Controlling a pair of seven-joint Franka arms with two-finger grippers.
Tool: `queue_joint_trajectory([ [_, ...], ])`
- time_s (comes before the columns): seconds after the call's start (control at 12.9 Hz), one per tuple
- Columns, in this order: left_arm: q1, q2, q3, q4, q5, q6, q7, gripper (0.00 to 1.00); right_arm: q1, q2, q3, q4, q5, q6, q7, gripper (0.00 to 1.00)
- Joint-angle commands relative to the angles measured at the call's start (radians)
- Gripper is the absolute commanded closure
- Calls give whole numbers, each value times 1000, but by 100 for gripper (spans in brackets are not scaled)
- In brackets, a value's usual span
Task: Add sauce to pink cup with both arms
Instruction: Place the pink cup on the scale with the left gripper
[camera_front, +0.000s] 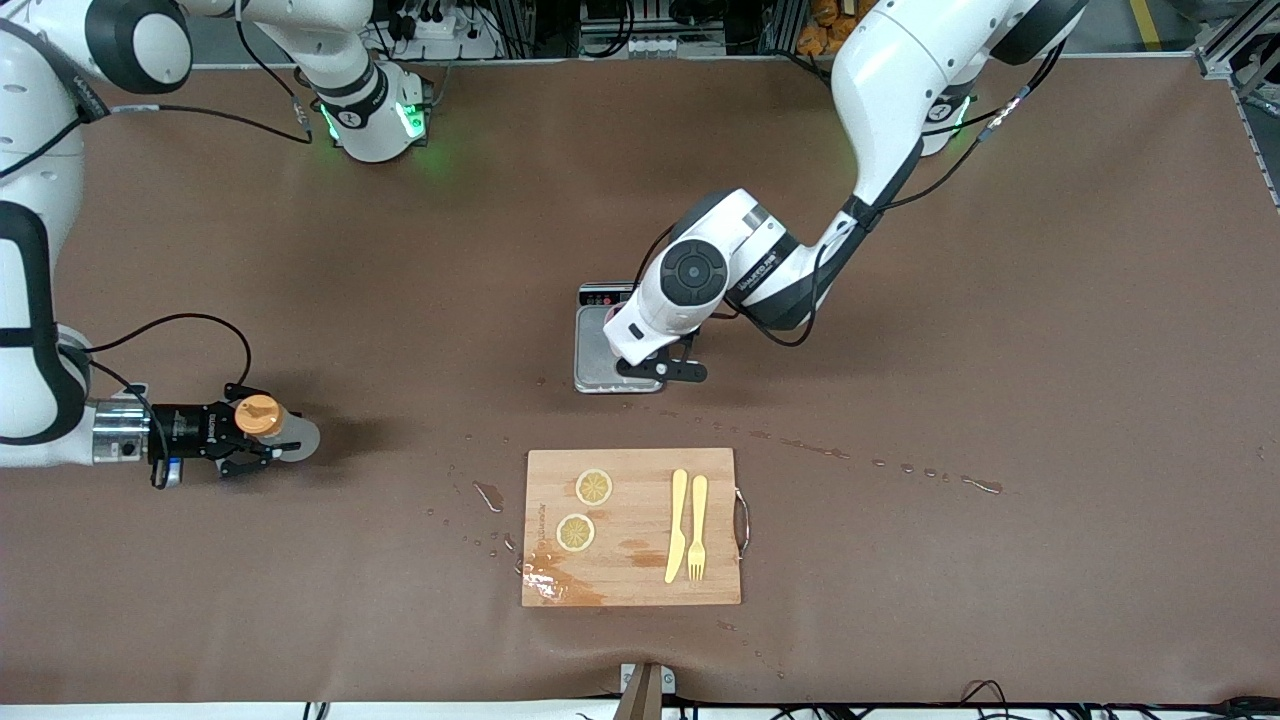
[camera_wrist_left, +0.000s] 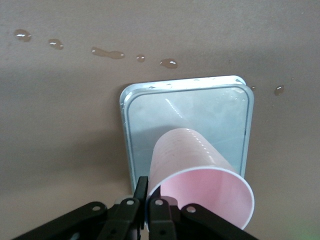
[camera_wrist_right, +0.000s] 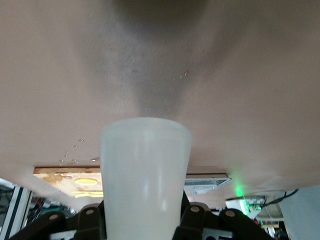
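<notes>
Nearest the front camera a wooden board (camera_front: 631, 527) is lying on the tabletop (camera_front: 1000, 350), carrying two lemon slices (camera_front: 594, 487), a knife (camera_front: 677, 525) and a fork (camera_front: 697, 527); puddles are glistening on its corner and drops are trailing across the brown surface beside it.

Farther from the camera, toward the right arm's end, the right pincer (camera_front: 262, 442) is reaching in sideways and clamping the sauce bottle (camera_front: 283, 434), whose orange cap (camera_front: 258, 414) is pointing upward; squeezing hard here could be forcing sauce out early, well apart from the cup.

Farther still, mid-table, the left pincer (camera_wrist_left: 148, 200) is pinching the rim of the pink cup (camera_wrist_left: 200, 181), which is sitting tilted over the grey scale (camera_wrist_left: 142, 107); a rim pinch on a thin cup is likely to be a weak hold, so it could be slipping or buckling when sauce lands; the wet tabletop could also be letting things slide.
</notes>
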Motion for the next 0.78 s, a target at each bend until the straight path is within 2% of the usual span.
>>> queue_joint_trajectory([
  [0.0,-18,31,17,28,-13,33,-5,87,52,-62,-8,-20,-46,19,94,63],
  [0.08,-18,25,17,28,-12,33,-2,6,57,-62,-8,-20,-47,19,97,63],
  [0.16,-18,16,18,30,-12,33,-5,0,61,-68,-8,-20,-47,20,109,63],
  [0.54,2,-113,18,24,-12,19,-7,0,153,-137,-8,-21,-157,56,271,63],
  [0.7,76,-190,21,22,-12,-16,-13,0,210,-168,-8,-25,-219,73,366,63],
])
